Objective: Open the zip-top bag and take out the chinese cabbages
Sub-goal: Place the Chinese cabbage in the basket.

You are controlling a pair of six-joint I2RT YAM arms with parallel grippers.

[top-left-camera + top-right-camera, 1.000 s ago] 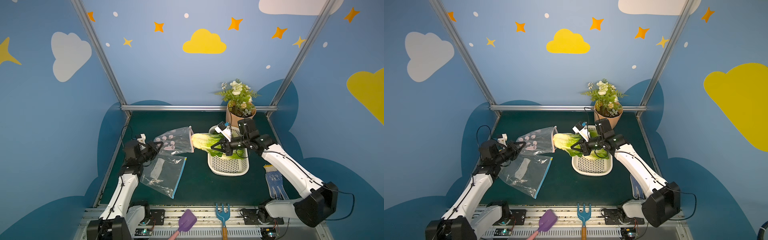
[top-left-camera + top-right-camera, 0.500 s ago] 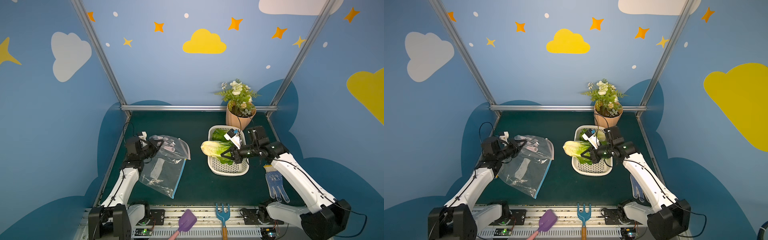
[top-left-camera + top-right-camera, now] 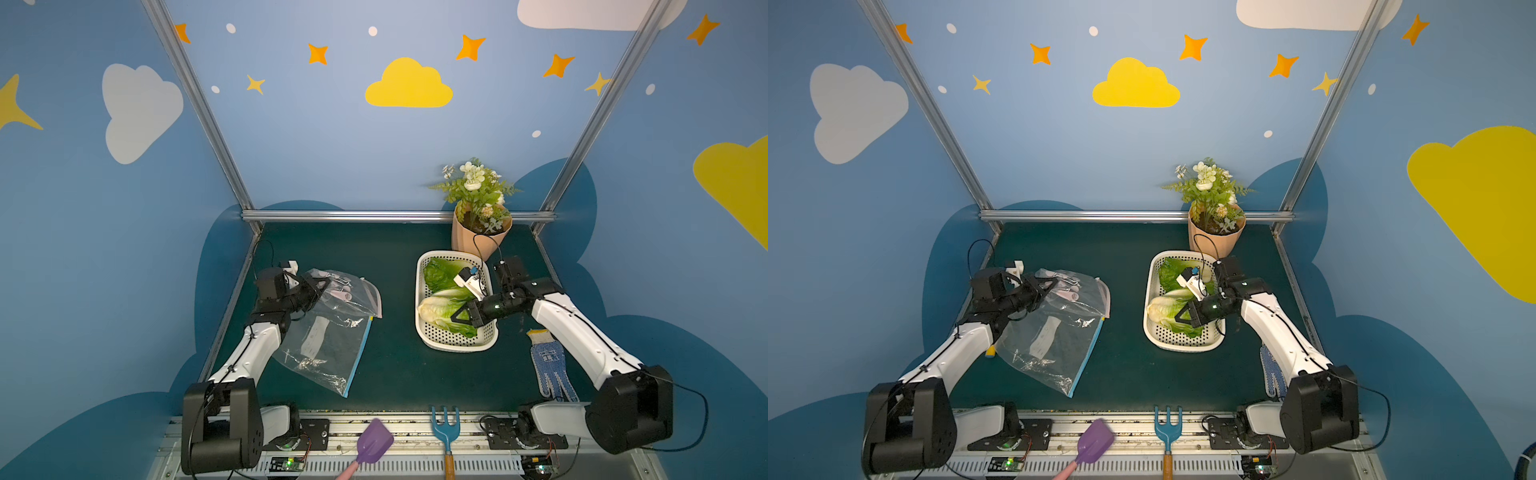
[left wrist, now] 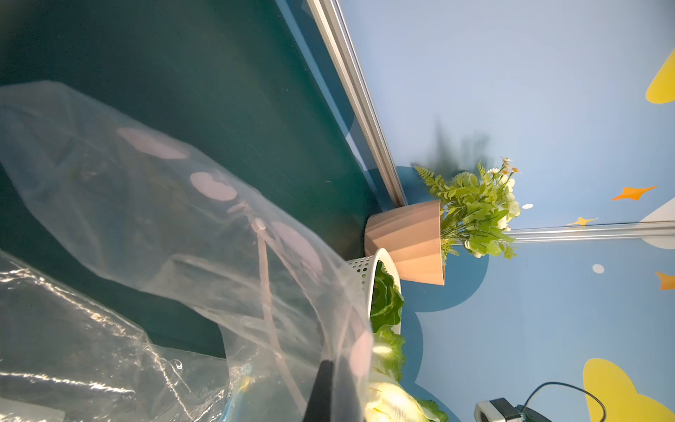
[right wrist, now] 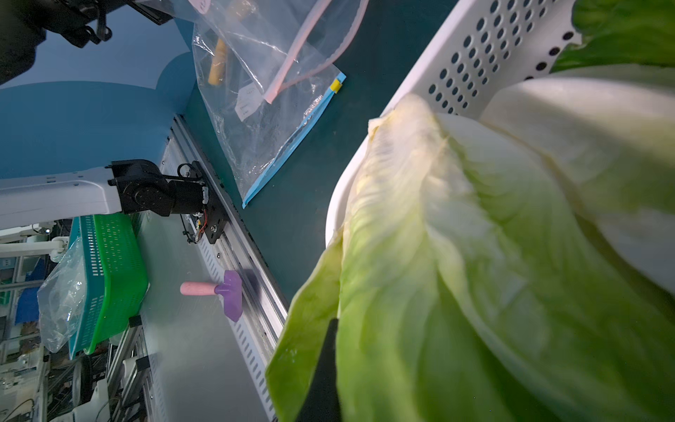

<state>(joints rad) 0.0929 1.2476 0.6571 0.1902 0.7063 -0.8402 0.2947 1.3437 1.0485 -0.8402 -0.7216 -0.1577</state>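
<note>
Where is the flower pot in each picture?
In a top view: the flower pot stands at the back right of the table, just behind the white basket.
In a top view: same place.
Left wrist: it looks tipped sideways, beside the basket's rim.
Right wrist: not in it.
Shared landmark: the white basket.

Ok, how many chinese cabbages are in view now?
3, all at the white basket: held cabbage in the right gripper, second cabbage beside it, far cabbage. Overlapping leaves could hide more.
</note>
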